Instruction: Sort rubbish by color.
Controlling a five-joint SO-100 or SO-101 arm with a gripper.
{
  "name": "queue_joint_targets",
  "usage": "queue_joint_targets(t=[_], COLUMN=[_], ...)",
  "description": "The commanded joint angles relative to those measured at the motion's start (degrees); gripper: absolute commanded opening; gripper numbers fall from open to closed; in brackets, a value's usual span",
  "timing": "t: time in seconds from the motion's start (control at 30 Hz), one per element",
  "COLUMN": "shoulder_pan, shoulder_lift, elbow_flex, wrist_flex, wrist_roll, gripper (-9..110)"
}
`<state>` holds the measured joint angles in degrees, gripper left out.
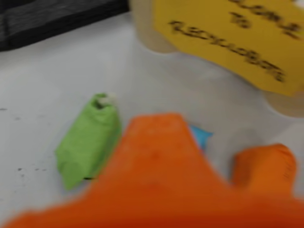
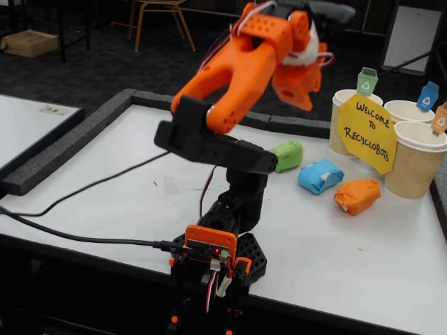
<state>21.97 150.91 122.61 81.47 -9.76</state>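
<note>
Three pieces of rubbish lie in a row on the white table [image 2: 105, 188]: a green lump [image 2: 288, 155], a blue lump [image 2: 320, 175] and an orange lump [image 2: 357, 196]. My orange gripper [image 2: 302, 94] hangs high in the air above the green lump, well clear of the table. In the wrist view the gripper [image 1: 216, 142] is open with nothing between its fingers. The green lump [image 1: 88, 142] lies left of the big finger. Only a corner of the blue lump [image 1: 200, 137] peeks out behind it. The orange lump is right of the finger in that view.
Three tan paper cups with coloured tags [image 2: 418, 160] stand at the table's right, behind a yellow sign [image 2: 367, 132]; the sign [image 1: 237, 33] fills the wrist view's top right. The arm's base [image 2: 216, 251] is clamped at the front edge. Black foam edging [image 2: 63, 153] borders the table.
</note>
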Motion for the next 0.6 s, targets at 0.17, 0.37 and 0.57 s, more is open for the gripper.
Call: queue_joint_targets(t=[0.17,0.37,0.57], shoulder_pan=[7.7,10.2,10.4], shoulder_lift=[-4.5,-4.9,-4.7], elbow_flex=[-20.6,-27.2,-28.7], wrist_flex=[14.8,19.8,19.8], wrist_roll=[-9.8,-13.4,-14.2], gripper=[9,9,10])
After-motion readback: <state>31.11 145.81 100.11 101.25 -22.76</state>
